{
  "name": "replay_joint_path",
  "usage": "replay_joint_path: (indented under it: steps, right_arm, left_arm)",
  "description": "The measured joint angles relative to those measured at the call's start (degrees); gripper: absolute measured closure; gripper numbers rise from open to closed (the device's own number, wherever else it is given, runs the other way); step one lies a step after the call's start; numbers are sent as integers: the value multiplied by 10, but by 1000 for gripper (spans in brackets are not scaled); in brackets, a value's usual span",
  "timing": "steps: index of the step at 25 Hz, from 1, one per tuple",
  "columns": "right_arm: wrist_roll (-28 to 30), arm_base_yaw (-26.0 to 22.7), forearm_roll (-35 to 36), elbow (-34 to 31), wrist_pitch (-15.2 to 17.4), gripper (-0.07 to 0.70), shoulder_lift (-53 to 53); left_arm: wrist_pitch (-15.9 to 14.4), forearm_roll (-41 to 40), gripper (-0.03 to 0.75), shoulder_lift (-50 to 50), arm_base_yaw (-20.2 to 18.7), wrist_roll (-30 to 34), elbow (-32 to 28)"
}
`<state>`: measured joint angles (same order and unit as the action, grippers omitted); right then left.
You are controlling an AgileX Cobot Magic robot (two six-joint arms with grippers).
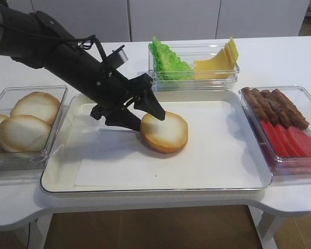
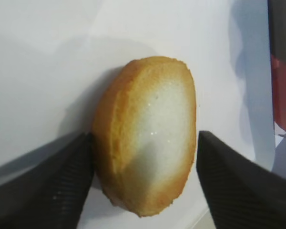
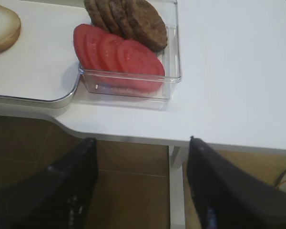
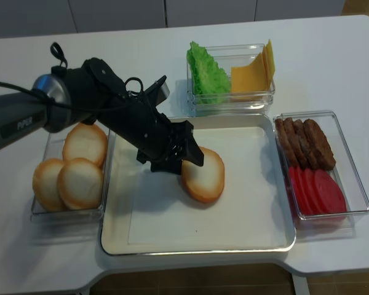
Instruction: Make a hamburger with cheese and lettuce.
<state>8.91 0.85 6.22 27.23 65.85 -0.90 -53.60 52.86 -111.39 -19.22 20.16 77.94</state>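
One bun half (image 1: 164,132) with a pale face and golden-brown rim lies on the white tray (image 1: 223,155). It also shows in the realsense view (image 4: 204,175) and the left wrist view (image 2: 150,133). My left gripper (image 1: 150,122) (image 4: 187,165) (image 2: 144,138) is open, with its jaws on either side of the bun. One finger touches the rim and the other stands apart. The green lettuce (image 1: 168,61) and the yellow cheese (image 1: 217,62) sit in a clear box behind the tray. My right gripper (image 3: 141,140) is open and empty, off the table's front edge above the floor.
A clear box (image 1: 26,122) with three more bun halves stands left of the tray. A clear box (image 1: 282,127) at the right holds brown patties (image 3: 126,19) and red tomato slices (image 3: 119,55). The bun's edge (image 3: 2,31) shows in the right wrist view.
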Motion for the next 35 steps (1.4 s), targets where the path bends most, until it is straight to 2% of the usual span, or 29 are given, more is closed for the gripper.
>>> replay_joint_path:
  steps: [9,15,22,26,35]
  right_arm:
    - [0,0,0,0,0,180,0]
    - [0,0,0,0,0,180,0]
    - [0,0,0,0,0,180,0]
    - [0,0,0,0,0,180,0]
    - [0,0,0,0,0,180,0]
  left_arm:
    - [8,-1,218,0,0,0,0]
    - [15,-66,218,16,0,-30,11]
    - [12,-97,218,22,-7,-45,14]
    - [12,-151,218,38,-21,-69,14]
    - [-6,-272,218,92,-22,-137,30]
